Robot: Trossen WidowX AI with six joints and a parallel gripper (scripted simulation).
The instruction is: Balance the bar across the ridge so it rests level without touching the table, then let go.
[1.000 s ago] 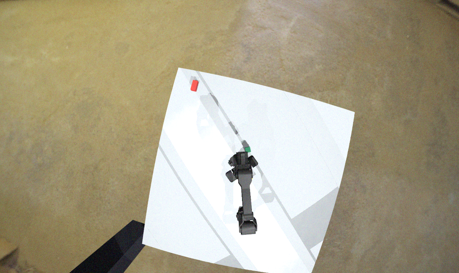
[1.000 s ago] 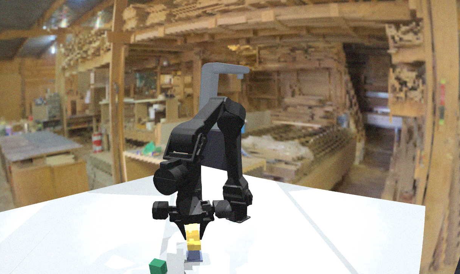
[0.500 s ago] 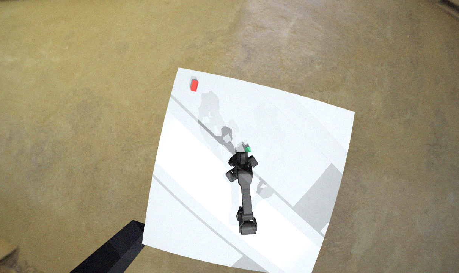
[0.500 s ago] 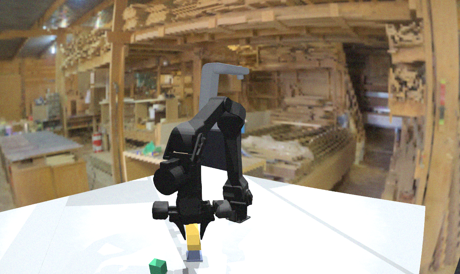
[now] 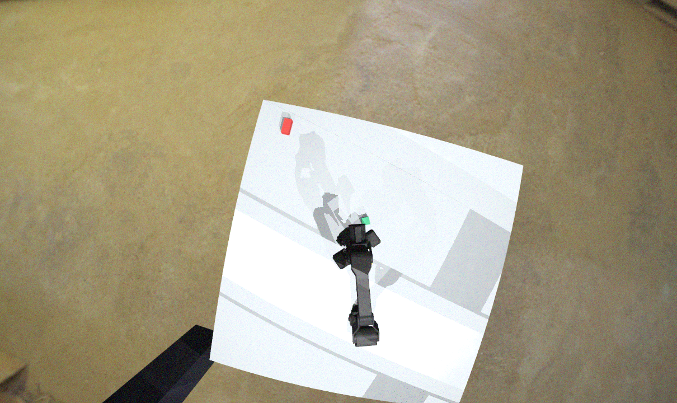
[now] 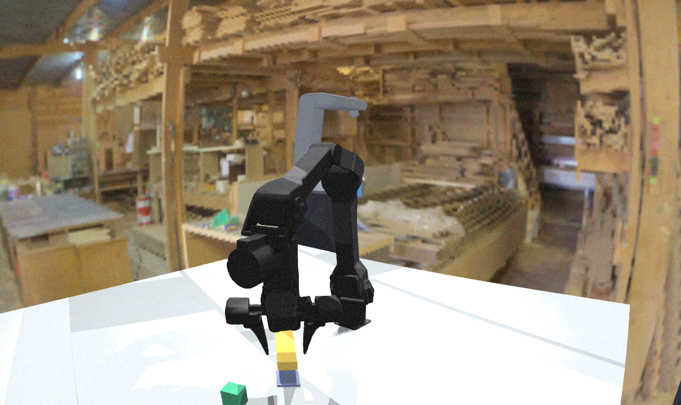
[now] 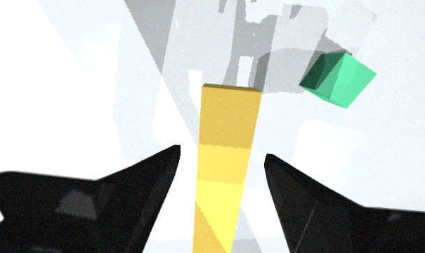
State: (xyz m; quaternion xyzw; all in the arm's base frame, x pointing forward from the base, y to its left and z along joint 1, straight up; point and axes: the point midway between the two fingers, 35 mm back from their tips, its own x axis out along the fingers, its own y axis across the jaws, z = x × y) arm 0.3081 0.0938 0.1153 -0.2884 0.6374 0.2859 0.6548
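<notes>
Black fingers stand spread apart on either side of the bar (image 7: 226, 147), with a strip of white table (image 7: 57, 88) showing between each tip and the yellow sides, so the gripper (image 7: 222, 158) is parted and grips nothing. In the wrist view the bar runs straight up the middle from 6 o'clock toward 12, its far end squared off and shaded darker than the bright near part. From the exterior view the gripper (image 6: 285, 340) points down, and the bar (image 6: 286, 350) sits between and just below the tips, resting on the small grey-blue ridge (image 6: 287, 378); whether it lies level is hard to judge from this end-on angle. A green cube (image 7: 338, 79) sits at 2 o'clock from the bar's far end in the wrist view, close by but not touching; it shows at the bottom edge of the exterior view (image 6: 233, 394). In the top view a red block (image 5: 286, 125) lies well away at the table's 11 o'clock corner. No writing or labels can be read anywhere.
</notes>
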